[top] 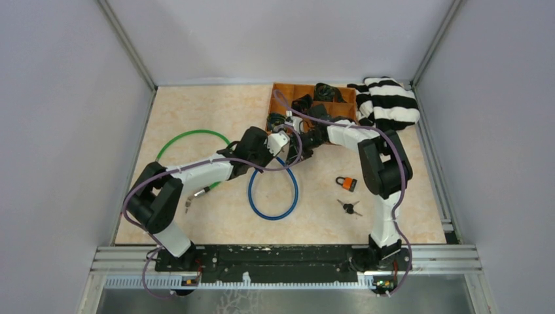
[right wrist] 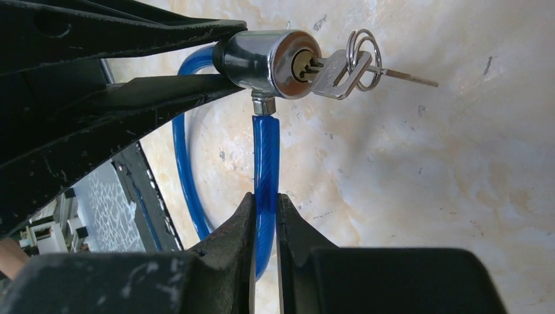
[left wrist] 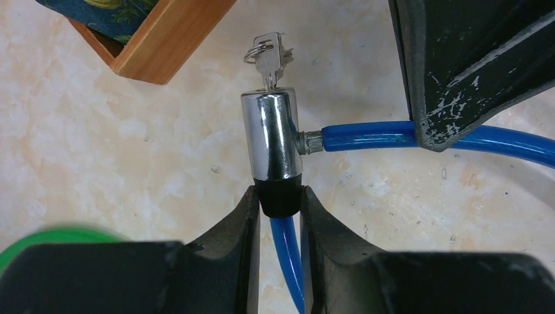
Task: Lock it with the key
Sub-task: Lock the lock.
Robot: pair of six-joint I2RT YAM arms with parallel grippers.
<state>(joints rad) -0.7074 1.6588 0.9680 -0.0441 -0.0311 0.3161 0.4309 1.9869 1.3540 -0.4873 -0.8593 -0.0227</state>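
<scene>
Left wrist view | left gripper [left wrist: 279, 199] clamped black end of lock [left wrist: 269, 131] | key [left wrist: 268, 59] sat in its chrome top | blue cable [left wrist: 366, 139] ran right behind right gripper [left wrist: 445, 124] | wooden box [left wrist: 163, 46] corner upper left, pale table [left wrist: 98, 163]

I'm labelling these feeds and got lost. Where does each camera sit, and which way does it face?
Top external: above and behind the bases, looking down on the table; both arms show whole.
Left wrist: on the left arm, looking along the left gripper, shut on the black end of the lock cylinder.
Right wrist: on the right arm, looking along the right gripper, shut on the blue cable.
Shared: both wrist views show the key in that cylinder.
</scene>
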